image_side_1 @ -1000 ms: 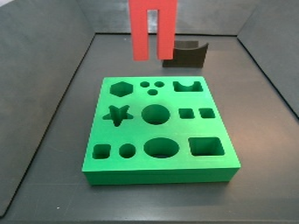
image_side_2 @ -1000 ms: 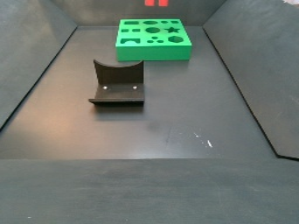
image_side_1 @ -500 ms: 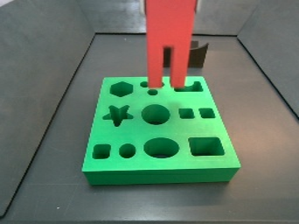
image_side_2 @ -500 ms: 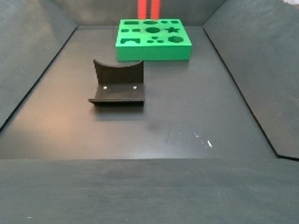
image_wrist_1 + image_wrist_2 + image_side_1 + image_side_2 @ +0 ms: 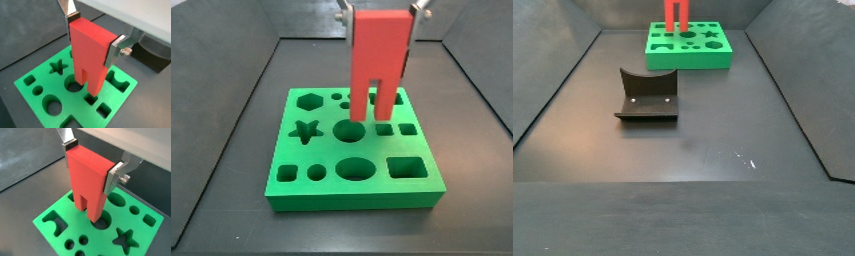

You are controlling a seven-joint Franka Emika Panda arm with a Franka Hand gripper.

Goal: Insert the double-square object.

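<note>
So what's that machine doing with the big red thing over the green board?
The robot's gripper is shut on the double-square object, a tall red block with two prongs pointing down. It holds the block upright above the green board, which is full of shaped holes. The prongs hang just over the board's middle, not yet in any hole. A dark brown holder sits apart on the floor.

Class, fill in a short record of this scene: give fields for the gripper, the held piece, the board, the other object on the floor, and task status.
gripper: at top of a side view, shut on the double-square object
held piece: double-square object, red, upright, prongs down
board: green board, shaped holes, under the piece
other object: dark brown holder, apart from board
task status: not yet inserted
</note>
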